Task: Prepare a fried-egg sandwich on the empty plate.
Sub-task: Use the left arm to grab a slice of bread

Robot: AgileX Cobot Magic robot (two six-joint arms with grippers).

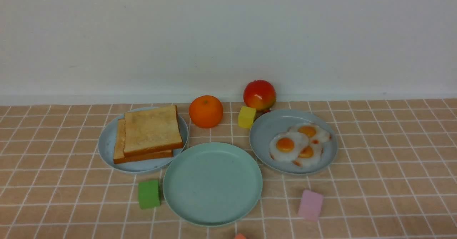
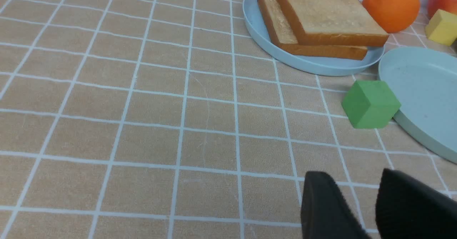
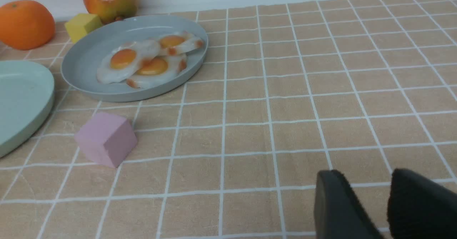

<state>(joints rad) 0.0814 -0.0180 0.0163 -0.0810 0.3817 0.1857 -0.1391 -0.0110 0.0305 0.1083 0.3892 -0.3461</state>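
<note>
while right end effector (image 3: 366,177) stands empty, the fried egg (image 3: 123,62) lies apart.

Plain off-white wall (image 1: 228,35) rising behind the far edge of the tabletop (image 1: 392,167). Covered in peach-tan squares ruled by thin white lines. Lit softly and evenly, shadows faint.

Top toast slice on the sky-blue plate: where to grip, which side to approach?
Likely its right edge. The top slice lies flat, shifted right of the lower slice, so that edge overhangs the sky-blue plate, seemingly free underneath. Come in low from the mint-green plate side, one finger over, one under, pinching through the thickness.
</note>
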